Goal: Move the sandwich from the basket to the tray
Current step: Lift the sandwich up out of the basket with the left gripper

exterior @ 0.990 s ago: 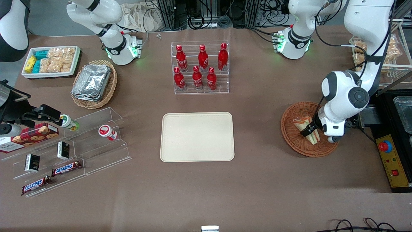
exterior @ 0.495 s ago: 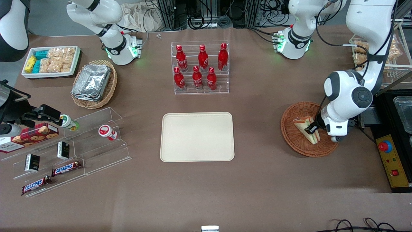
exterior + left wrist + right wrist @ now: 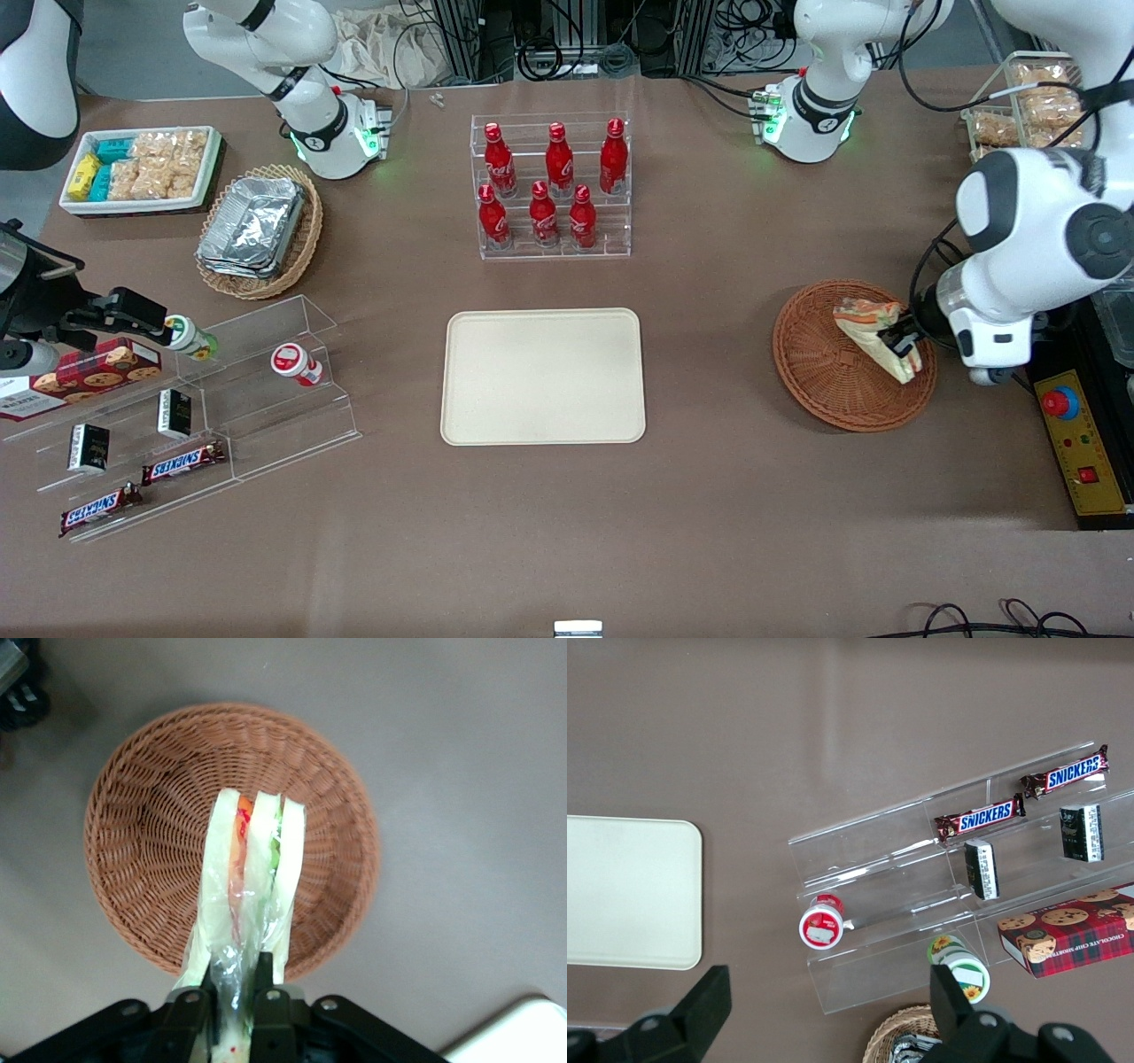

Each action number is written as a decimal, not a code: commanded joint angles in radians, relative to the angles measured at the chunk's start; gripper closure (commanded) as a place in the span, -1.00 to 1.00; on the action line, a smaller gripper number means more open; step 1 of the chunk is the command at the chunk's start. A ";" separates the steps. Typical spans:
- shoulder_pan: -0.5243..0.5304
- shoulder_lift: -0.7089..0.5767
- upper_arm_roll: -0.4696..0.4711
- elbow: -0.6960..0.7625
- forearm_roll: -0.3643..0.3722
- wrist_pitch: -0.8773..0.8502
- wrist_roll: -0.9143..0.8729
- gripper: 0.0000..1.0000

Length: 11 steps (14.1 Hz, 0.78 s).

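Sandwich [image 3: 248, 877] hangs in my tool [image 3: 233, 1001], fingers clamped on its wrapped end, raised above the basket [image 3: 824, 390] edge toward my arm's end of the surface, so it clears the rim before travel to the tray [image 3: 542, 376].

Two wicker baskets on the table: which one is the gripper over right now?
The reddish-brown basket at the working arm's end, with nothing lying in it. The gripper is above it, shut on the sandwich. The lighter tan basket holds foil trays.
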<state>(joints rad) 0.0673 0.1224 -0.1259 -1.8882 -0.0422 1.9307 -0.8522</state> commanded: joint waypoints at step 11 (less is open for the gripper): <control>-0.309 0.155 -0.027 0.342 0.050 -0.190 -0.039 1.00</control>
<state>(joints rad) -0.1979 0.2250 -0.1628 -1.6160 -0.0117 1.7489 -0.8809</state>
